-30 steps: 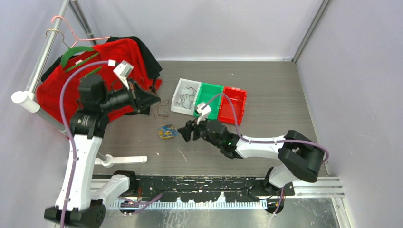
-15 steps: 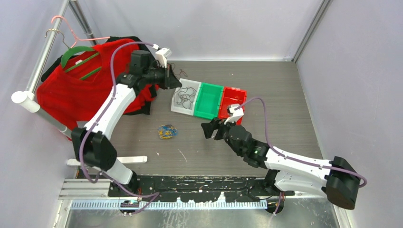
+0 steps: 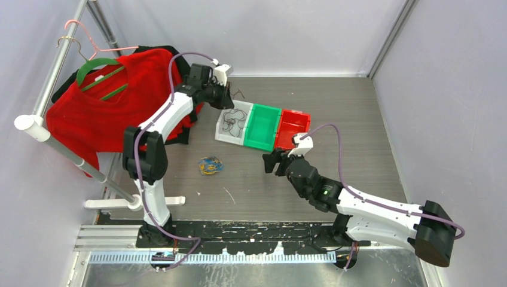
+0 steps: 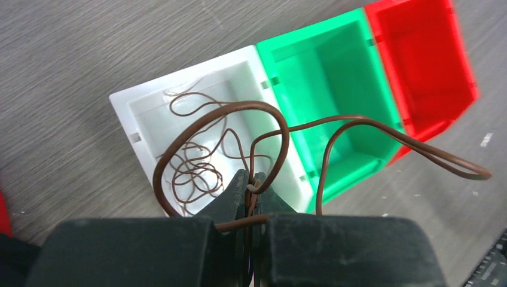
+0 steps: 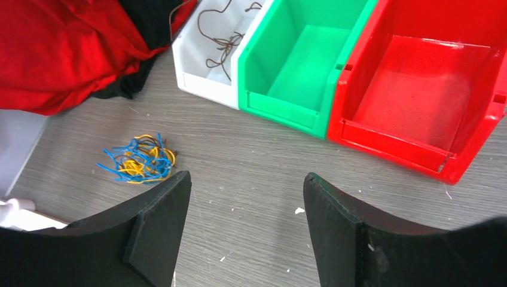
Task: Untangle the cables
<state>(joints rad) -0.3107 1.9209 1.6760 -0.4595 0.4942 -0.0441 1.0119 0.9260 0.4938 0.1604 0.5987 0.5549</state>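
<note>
my left gripper (image 4: 251,185) is pinched shut on a thin brown cable (image 4: 359,119), held in the air over the white bin (image 4: 149,110). the cable springs up from my fingertips in two loops. the rounder loop sits above the white bin. the long, narrow one reaches to the right of the left wrist view, across the green bin (image 4: 335,78) toward the near corner of the red bin (image 4: 418,54). so its long axis runs along the row of bins, pointing away from my fingers. i cannot tell from this angle whether the far bend touches anything.

other brown cables (image 4: 191,176) lie coiled inside the white bin. my right gripper (image 5: 245,203) hovers over the table (image 5: 269,179) near the bins, fingers wide apart and holding nothing. a blue and yellow tangle (image 5: 139,160) lies on the table, apart from both grippers.

i judge this to be the sorting step, with one freed strand going to its bin. next i should centre over the white bin, lower until the long loop folds inside, then let go.
</note>
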